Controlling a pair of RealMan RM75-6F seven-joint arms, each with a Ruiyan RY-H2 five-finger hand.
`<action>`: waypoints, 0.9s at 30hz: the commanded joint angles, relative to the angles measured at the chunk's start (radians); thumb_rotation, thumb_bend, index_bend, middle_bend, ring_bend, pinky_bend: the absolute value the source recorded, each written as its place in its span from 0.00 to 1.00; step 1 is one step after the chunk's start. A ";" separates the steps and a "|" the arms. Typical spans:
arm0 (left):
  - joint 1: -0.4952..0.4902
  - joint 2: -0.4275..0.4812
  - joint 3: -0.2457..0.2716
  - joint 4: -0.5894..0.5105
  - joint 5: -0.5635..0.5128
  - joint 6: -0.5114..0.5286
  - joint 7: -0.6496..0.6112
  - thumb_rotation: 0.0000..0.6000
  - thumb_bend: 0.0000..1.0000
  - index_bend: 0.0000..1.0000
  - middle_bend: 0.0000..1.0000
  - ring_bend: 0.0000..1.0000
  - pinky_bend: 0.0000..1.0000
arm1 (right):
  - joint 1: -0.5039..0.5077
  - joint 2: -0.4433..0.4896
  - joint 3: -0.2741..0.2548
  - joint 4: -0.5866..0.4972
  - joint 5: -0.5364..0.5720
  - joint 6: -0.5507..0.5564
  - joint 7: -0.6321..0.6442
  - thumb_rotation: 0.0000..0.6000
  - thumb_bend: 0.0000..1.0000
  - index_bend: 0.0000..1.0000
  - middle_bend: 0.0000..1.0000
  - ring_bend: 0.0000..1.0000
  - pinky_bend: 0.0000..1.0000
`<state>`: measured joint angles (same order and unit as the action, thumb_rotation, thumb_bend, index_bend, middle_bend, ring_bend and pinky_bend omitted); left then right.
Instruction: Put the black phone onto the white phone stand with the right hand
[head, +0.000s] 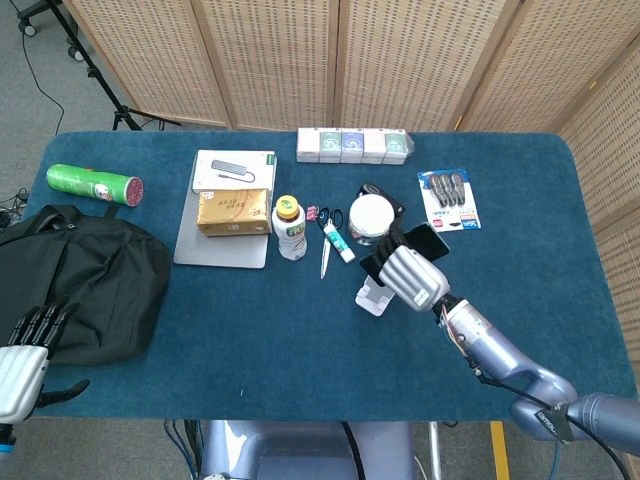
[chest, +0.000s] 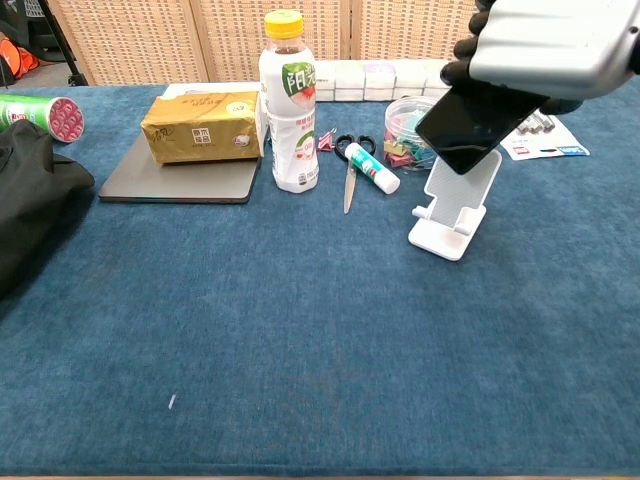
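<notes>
At far left of the head view, the left hand (head: 22, 368) lies at the table's (head: 300, 330) near edge below a black bag (head: 80, 280), fingers apart and holding nothing. Further right: a green canister (head: 94, 184), a tissue pack (chest: 200, 127) on a grey laptop (chest: 180, 178), a drink bottle (chest: 287, 105), scissors (chest: 348, 180) and a glue stick (chest: 371, 167). Right of centre, the right hand (chest: 545, 45) grips the black phone (chest: 468, 118), fingers wrapped round its upper edge. The phone is tilted, its lower end in front of the back plate of the white phone stand (chest: 452, 205); contact cannot be told. A clip jar (chest: 415, 125) stands behind the stand, a carded pack (head: 449, 199) to the right
</notes>
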<state>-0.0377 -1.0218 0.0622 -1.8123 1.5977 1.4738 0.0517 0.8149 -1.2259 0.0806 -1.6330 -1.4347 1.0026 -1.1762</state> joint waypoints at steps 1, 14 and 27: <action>-0.001 -0.003 -0.001 -0.001 -0.004 -0.004 0.005 1.00 0.00 0.00 0.00 0.00 0.00 | 0.001 -0.003 -0.007 -0.022 0.004 -0.008 -0.033 1.00 0.41 0.61 0.50 0.37 0.25; -0.004 -0.008 -0.002 -0.001 -0.011 -0.012 0.015 1.00 0.00 0.00 0.00 0.00 0.00 | 0.030 -0.009 -0.026 0.011 -0.084 -0.030 -0.153 1.00 0.41 0.61 0.48 0.37 0.25; -0.005 -0.005 0.000 0.004 -0.013 -0.019 0.004 1.00 0.00 0.00 0.00 0.00 0.00 | 0.037 -0.030 -0.027 -0.042 -0.019 -0.078 -0.334 1.00 0.41 0.61 0.46 0.35 0.25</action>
<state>-0.0424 -1.0265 0.0618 -1.8088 1.5842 1.4553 0.0556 0.8515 -1.2521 0.0537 -1.6658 -1.4668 0.9313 -1.4946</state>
